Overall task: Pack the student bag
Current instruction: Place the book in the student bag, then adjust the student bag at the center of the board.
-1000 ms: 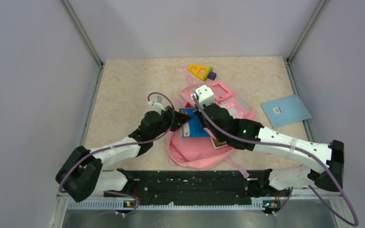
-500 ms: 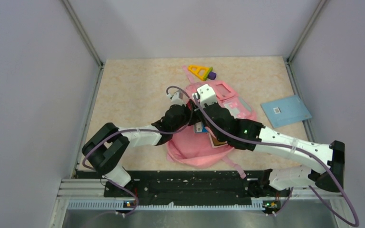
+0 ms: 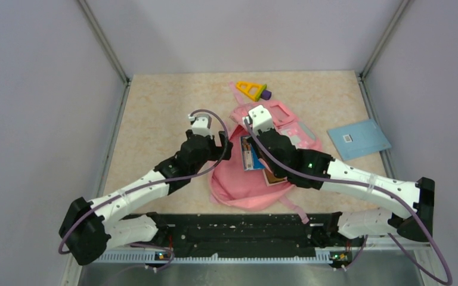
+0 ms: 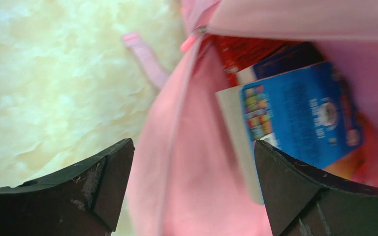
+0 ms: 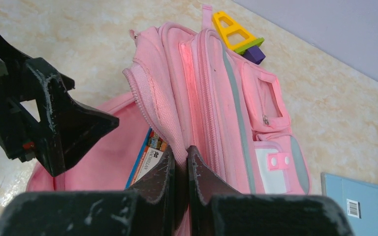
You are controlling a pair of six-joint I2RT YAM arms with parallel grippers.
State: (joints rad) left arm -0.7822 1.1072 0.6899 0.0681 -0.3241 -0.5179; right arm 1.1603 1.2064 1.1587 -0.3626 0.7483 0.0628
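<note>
Left gripper (image 4: 192,147) backed off, jaws now spread wide and empty — blue book (image 4: 300,118) released just beyond them inside the student bag (image 4: 197,187), right gripper (image 5: 179,155) jaws pinching the bag's opening edge — yellow toy (image 5: 231,29) far beyond.

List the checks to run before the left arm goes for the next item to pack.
1. Bag mouth held open: the right gripper pinches the rim of the student bag. Ok.
2. Left gripper free: jaws wide apart, holding nothing, above the bag's opening. Ok.
3. Blue book seated inside the bag. Ok.
4. Light blue notebook packed: it lies outside the bag, to its right. Not ok.
5. Yellow triangle toy packed: it lies at the bag's far end, outside. Not ok.
6. Room left inside the bag. Cannot tell.
</note>
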